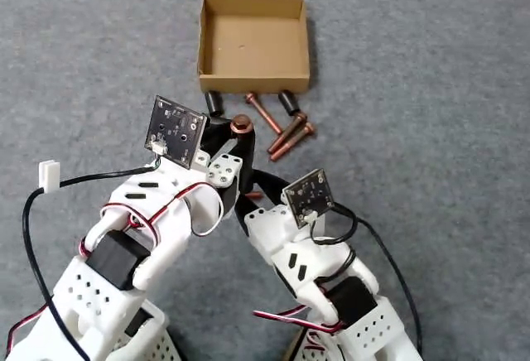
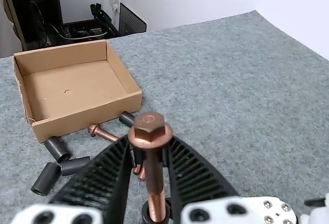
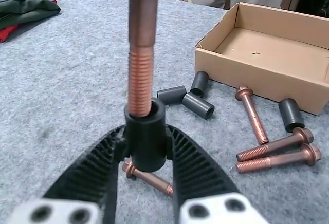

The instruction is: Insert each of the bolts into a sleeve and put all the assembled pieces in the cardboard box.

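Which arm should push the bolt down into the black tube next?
Left. The left jaws hold the bolt upright from above, with its tip already in the mouth of the sleeve that the right jaws grip. So the left arm probably only needs to lower.

High camera looking down on table [image 1: 447,88], close wrist cameras, all sharing cardboard box [image 1: 252,77]

box [image 1: 252,75]: cardboard, open top, far centre of grey table [image 1: 439,129]
sleeves [image 1: 214,102]: four black, just in front of box, one apart
loose bolts [image 1: 289,133]: four copper, lying near the sleeves, two side by side
left gripper [image 1: 235,139]: black fingers either side of held bolt [image 1: 241,124], head up
right arm [image 1: 308,212]: beside left arm, tip tucked under it
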Controlling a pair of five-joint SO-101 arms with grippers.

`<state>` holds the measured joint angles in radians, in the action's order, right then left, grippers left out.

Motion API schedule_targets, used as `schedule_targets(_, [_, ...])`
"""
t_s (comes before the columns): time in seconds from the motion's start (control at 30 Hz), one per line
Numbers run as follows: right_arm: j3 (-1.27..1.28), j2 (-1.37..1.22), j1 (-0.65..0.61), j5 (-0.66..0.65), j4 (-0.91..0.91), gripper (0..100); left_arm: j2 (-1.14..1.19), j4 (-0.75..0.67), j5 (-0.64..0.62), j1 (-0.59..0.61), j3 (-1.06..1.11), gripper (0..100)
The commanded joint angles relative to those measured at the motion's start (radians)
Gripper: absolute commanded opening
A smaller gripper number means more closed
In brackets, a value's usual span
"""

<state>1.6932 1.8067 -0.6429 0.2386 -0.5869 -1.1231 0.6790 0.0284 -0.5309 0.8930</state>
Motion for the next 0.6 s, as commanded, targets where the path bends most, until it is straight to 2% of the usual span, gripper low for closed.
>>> schedule_targets(0.0, [-0.004,0.081,-0.008,0.011,0.011,1.9,-0.008,-0.002,0.000,0.008,-0.012,2])
schedule_targets(0.27, [-0.004,0.081,-0.008,0.009,0.011,1.9,-0.008,0.178,0.000,0.006,-0.097,2])
schedule_targets(0.57, [-0.004,0.081,-0.008,0.009,0.011,1.9,-0.008,0.190,-0.002,-0.003,-0.101,2])
